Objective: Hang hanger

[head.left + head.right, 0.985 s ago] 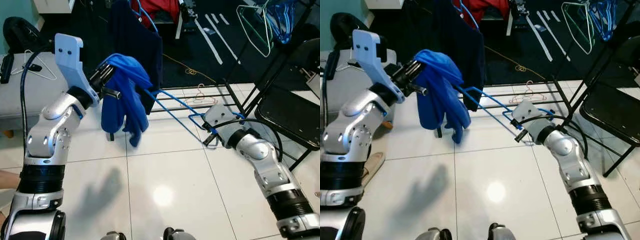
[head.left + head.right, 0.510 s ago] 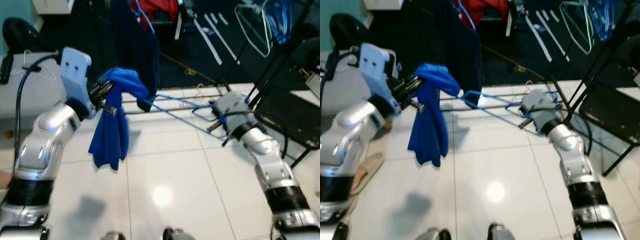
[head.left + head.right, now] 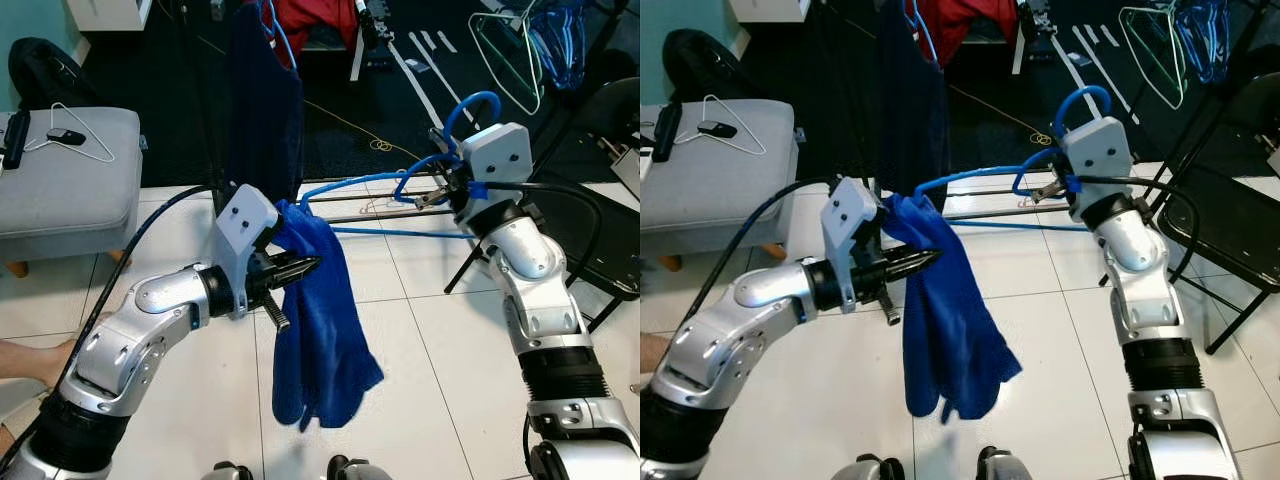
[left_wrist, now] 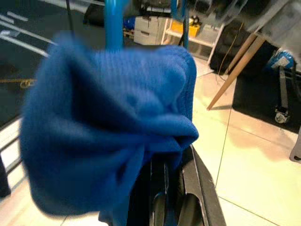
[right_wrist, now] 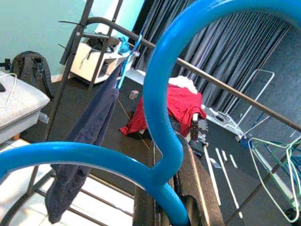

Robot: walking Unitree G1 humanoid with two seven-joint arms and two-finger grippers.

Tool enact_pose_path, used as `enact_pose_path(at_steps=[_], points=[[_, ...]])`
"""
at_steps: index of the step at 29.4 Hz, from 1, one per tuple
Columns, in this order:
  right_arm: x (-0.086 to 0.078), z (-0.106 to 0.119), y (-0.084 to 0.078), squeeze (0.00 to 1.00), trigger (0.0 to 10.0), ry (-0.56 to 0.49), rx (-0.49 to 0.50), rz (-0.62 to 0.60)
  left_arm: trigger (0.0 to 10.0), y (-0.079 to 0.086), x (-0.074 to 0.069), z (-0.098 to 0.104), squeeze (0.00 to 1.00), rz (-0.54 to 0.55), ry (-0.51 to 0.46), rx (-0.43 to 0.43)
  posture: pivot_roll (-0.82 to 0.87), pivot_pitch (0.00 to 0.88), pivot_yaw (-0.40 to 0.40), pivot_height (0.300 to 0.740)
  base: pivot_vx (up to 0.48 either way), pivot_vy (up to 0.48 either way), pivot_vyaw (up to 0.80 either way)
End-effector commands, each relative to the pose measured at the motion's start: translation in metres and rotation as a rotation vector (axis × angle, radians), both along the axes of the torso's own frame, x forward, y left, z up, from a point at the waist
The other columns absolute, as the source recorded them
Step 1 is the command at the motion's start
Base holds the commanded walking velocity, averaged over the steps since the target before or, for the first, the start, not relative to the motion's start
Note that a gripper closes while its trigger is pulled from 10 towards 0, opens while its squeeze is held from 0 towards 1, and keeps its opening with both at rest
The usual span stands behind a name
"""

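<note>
Since a second earlier, the right arm had risen, the left had lowered and the blue plastic hanger (image 3: 400, 185) had swung from a slant toward the floor to nearly level, hook upward. Nearest, the left gripper (image 3: 295, 268) had its black fingers pinched together against the crumpled blue knitted garment (image 3: 320, 340), which draped from the hanger's end beside it and hung below. Farther right, the right gripper (image 3: 440, 192) was clamped on the hanger's neck under the hook. Beyond both hung a dark navy garment (image 3: 262, 110) on the black metal clothes rack (image 5: 221, 84).
</note>
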State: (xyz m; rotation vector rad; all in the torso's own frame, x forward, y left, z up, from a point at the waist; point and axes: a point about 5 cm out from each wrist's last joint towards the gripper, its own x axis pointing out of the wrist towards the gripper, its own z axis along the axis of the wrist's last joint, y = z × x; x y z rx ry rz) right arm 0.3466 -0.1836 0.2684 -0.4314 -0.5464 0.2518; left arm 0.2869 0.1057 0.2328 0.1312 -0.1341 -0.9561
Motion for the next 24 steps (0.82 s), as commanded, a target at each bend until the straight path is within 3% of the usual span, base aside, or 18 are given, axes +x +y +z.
enact_pose_path(at_steps=[1,15,17,18,24], points=[[0.000,0.001,-0.003,0.00,0.0,-0.016,0.019,0.000,0.0,-0.002,-0.003,0.010,0.00,-0.013,-0.039,-0.020,-0.05,0.215,-0.046,0.740,0.000,0.000,0.00],[0.002,-0.001,-0.005,0.00,0.0,-0.006,0.029,0.001,0.0,-0.004,-0.007,0.012,0.00,-0.028,-0.049,-0.026,-0.05,0.221,-0.050,0.740,0.000,0.000,0.00],[0.002,-0.005,-0.005,0.00,0.0,0.015,0.017,0.004,0.0,-0.002,-0.004,0.016,0.00,-0.004,-0.068,-0.042,-0.05,0.221,-0.050,0.740,0.000,0.000,0.00],[0.003,-0.016,-0.007,0.00,0.0,0.067,-0.012,-0.001,0.0,0.004,0.001,0.027,0.00,0.044,-0.116,-0.084,-0.06,0.222,-0.053,0.740,0.000,0.000,0.00],[0.004,-0.033,-0.012,0.00,0.0,0.158,-0.040,-0.027,0.0,0.010,0.002,0.048,0.00,0.031,-0.177,-0.172,-0.05,0.224,-0.053,0.740,0.000,0.000,0.00]])
